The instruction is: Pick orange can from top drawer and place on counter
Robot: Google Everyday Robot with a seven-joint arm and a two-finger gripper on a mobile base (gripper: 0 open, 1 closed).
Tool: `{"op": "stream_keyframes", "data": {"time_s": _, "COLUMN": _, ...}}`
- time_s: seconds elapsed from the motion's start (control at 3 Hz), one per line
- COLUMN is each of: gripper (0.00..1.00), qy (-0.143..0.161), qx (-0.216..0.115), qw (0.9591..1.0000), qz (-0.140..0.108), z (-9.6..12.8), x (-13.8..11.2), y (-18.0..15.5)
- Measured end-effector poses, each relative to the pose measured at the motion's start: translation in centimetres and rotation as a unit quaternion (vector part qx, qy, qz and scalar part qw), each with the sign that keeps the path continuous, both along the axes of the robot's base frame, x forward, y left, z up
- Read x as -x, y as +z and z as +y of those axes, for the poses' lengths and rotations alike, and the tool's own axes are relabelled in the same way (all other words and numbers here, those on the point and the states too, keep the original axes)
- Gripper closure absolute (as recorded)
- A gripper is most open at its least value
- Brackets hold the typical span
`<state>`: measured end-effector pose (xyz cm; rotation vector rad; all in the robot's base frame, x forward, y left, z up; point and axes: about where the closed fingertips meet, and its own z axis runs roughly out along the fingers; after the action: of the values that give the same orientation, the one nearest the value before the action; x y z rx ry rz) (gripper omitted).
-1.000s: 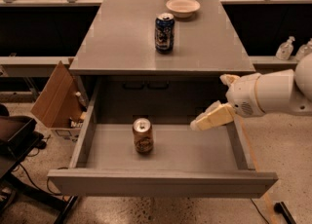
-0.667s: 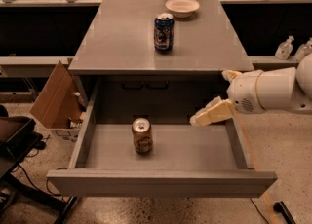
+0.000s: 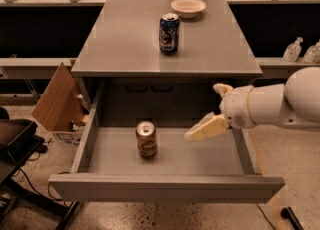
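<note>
The orange can (image 3: 146, 139) stands upright in the open top drawer (image 3: 165, 186), left of the middle of its floor. My gripper (image 3: 203, 114) comes in from the right on a white arm and hovers over the drawer's right half, to the right of the can and apart from it. Its fingers are spread and hold nothing; the lower pale finger (image 3: 205, 128) points down-left toward the can. The grey counter (image 3: 125, 49) lies behind and above the drawer.
A dark blue can (image 3: 169, 33) stands nearer the front of the counter and a pale bowl (image 3: 188, 7) at the back. A cardboard box (image 3: 57, 99) leans at the cabinet's left. Bottles (image 3: 294, 50) stand on a shelf at right. A dark chair (image 3: 15, 139) is at far left.
My gripper has moved a little to the left and lower, closer to the orange can. The cans and the drawer have not moved.
</note>
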<state>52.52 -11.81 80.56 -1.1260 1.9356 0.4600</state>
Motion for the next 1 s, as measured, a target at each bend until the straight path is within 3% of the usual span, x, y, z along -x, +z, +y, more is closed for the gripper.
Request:
{"op": "stream_keyframes", "data": {"time_s": 0.33, "gripper": 0.0, "qy": 0.06, "qx": -0.01, "qw": 0.9981, "qz": 0.008, "z": 4.2, "x": 0.3, "y": -4.5}}
{"op": "stream_keyframes", "data": {"time_s": 1.0, "gripper": 0.0, "qy": 0.118, "qx": -0.022, "qw": 0.9927, "qz": 0.013, "z": 9.5, "x": -0.8, "y": -10.2}}
